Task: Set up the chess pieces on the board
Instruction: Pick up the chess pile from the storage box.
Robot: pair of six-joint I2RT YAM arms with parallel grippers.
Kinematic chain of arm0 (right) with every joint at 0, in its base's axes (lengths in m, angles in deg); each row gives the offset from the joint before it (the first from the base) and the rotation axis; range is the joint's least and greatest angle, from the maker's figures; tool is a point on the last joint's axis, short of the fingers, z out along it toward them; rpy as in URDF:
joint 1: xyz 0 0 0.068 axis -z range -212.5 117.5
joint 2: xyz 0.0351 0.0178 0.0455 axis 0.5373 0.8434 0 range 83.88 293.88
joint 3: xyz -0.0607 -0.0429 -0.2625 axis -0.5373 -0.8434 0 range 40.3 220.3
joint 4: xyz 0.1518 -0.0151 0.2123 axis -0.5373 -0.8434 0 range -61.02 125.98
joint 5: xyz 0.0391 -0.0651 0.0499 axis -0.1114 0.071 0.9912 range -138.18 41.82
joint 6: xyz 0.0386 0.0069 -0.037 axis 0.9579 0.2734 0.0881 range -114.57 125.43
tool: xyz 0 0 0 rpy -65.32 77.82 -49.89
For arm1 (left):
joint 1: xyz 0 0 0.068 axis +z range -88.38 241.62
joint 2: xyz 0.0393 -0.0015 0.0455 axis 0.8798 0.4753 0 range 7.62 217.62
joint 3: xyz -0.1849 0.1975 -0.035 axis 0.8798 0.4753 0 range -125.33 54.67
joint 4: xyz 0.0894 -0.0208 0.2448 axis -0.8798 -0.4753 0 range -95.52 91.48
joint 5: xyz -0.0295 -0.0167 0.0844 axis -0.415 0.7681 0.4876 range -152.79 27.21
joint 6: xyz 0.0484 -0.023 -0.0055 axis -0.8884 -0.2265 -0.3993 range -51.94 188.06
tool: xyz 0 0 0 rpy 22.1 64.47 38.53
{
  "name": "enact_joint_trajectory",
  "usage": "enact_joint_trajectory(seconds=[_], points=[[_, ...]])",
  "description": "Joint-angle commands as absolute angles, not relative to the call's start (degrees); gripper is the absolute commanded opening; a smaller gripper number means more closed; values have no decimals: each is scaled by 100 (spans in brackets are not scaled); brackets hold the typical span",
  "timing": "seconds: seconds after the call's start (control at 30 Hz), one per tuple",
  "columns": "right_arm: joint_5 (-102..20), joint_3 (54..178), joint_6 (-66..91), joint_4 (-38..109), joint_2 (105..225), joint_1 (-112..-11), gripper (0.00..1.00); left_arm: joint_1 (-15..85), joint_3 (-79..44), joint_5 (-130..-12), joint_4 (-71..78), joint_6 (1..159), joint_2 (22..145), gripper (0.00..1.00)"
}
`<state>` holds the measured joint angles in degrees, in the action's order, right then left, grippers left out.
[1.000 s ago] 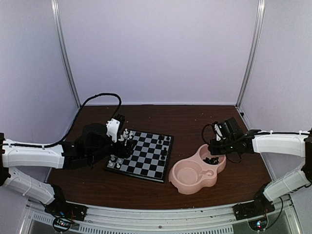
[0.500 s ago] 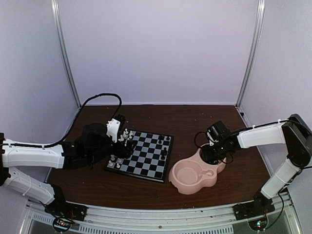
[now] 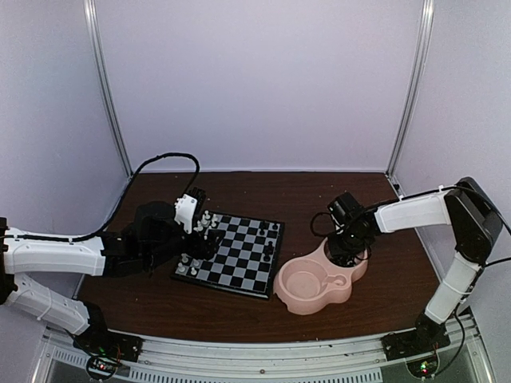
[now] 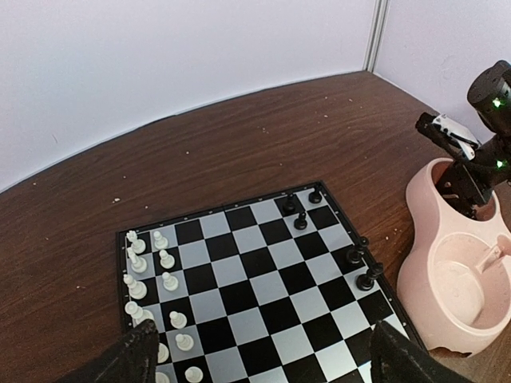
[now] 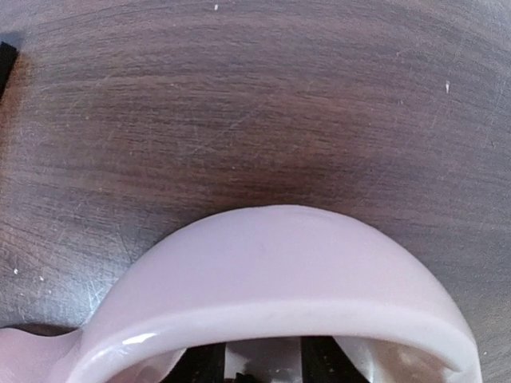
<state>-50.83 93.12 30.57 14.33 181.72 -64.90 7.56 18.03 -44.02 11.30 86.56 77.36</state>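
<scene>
The board (image 3: 231, 257) lies left of centre. White chess pieces (image 4: 152, 271) fill its left two rows, and a few black ones (image 4: 301, 222) stand along its right side. My left gripper (image 4: 267, 369) hovers over the board's near-left edge, open wide, with nothing between its fingers (image 4: 137, 361). My right gripper (image 3: 349, 254) reaches down into the far bowl of the pink dish (image 3: 315, 297). In the right wrist view its fingers (image 5: 204, 365) stand apart inside the bowl, a small dark piece tip (image 5: 247, 377) between them at the frame's bottom edge. The fingertips are cut off.
The pink dish's near bowl (image 4: 463, 291) holds no pieces; its far bowl (image 4: 447, 191) holds loose black ones around the right gripper. White enclosure walls (image 3: 255, 88) ring the brown table. A black cable (image 3: 164, 163) loops behind the left arm.
The right arm has swung left and lowered its gripper into the dish's far bowl. The dish has shifted slightly left. The left arm has not moved.
</scene>
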Motion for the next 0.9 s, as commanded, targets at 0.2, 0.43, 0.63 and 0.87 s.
enact_joint_trajectory(seconds=[0.2,0.43,0.63,0.87], points=[[-5240,8946,3063,1376,17705,-6579,14,766,1759,-4506,1329,8573,7661,91],[-5253,8804,3051,1484,17396,-6577,7,767,1758,-4504,1310,8557,7658,91],[-5270,8621,3019,1612,16981,-6586,6,770,1766,-4499,1309,8559,7625,91],[-5338,8278,2995,1843,16221,-6589,3,767,1767,-4527,1318,8566,7629,91]])
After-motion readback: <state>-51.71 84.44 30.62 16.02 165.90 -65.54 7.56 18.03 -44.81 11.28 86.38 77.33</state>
